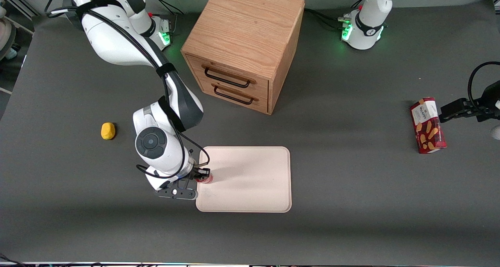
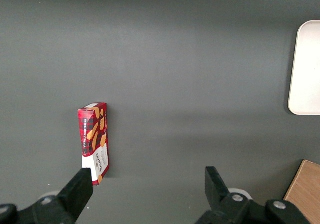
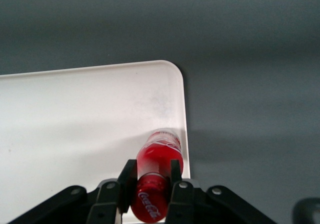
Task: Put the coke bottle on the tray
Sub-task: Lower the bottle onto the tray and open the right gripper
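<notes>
The coke bottle point(image 1: 206, 178), small and glossy red with a red cap and white lettering, stands at the edge of the cream-pink tray point(image 1: 250, 181) that faces the working arm's end of the table. In the right wrist view the coke bottle point(image 3: 161, 151) has its base on the tray point(image 3: 75, 114), just inside the rim near a rounded corner. My gripper point(image 1: 202, 177) hangs over that edge. In the wrist view the gripper point(image 3: 151, 173) is shut on the bottle's neck, with one black finger pressed against each side. The parked arm's wrist view shows an edge of the tray point(image 2: 305, 69).
A wooden drawer cabinet point(image 1: 244, 44) stands farther from the front camera than the tray. A yellow lump point(image 1: 108, 130) lies toward the working arm's end of the table. A red biscuit box point(image 1: 427, 125) lies toward the parked arm's end, and that box point(image 2: 94, 141) also shows from the parked wrist.
</notes>
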Controlling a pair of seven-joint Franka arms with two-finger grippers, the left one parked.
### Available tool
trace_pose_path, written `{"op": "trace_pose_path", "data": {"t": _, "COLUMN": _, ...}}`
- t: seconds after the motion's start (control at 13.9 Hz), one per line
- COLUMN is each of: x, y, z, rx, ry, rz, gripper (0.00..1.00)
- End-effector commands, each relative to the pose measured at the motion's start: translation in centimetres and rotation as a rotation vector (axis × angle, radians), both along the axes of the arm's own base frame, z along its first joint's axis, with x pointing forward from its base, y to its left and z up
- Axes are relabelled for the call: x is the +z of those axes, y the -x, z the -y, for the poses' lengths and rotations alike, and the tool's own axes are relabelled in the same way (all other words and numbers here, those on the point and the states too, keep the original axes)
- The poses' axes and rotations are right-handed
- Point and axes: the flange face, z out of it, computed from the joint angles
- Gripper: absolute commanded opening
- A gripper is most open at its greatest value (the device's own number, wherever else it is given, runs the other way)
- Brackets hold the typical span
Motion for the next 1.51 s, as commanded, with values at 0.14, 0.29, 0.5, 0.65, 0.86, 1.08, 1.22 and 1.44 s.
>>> {"op": "trace_pose_path", "data": {"t": 0.14, "x": 0.6, "y": 0.1, "z": -0.2, "rx": -0.034, "ry": 0.005, "rz": 0.023, "gripper": 0.71}}
{"op": "trace_pose_path", "data": {"t": 0.29, "x": 0.6, "y": 0.1, "z": -0.3, "rx": -0.032, "ry": 0.005, "rz": 0.023, "gripper": 0.93}}
{"op": "trace_pose_path", "data": {"t": 0.5, "x": 0.6, "y": 0.0, "z": -0.2, "rx": -0.035, "ry": 0.004, "rz": 0.024, "gripper": 1.00}}
{"op": "trace_pose_path", "data": {"t": 0.65, "x": 1.4, "y": 0.2, "z": -0.2, "rx": -0.038, "ry": 0.002, "rz": 0.028, "gripper": 1.00}}
{"op": "trace_pose_path", "data": {"t": 0.86, "x": 4.9, "y": 1.2, "z": 0.0, "rx": -0.069, "ry": 0.018, "rz": -0.002, "gripper": 1.00}}
{"op": "trace_pose_path", "data": {"t": 1.08, "x": 10.8, "y": 3.2, "z": 0.5, "rx": -0.065, "ry": 0.029, "rz": -0.026, "gripper": 1.00}}
{"op": "trace_pose_path", "data": {"t": 1.22, "x": 14.2, "y": 4.9, "z": 0.8, "rx": -0.061, "ry": 0.040, "rz": -0.056, "gripper": 1.00}}
{"op": "trace_pose_path", "data": {"t": 1.44, "x": 19.3, "y": 7.9, "z": 1.8, "rx": -0.056, "ry": 0.066, "rz": -0.099, "gripper": 1.00}}
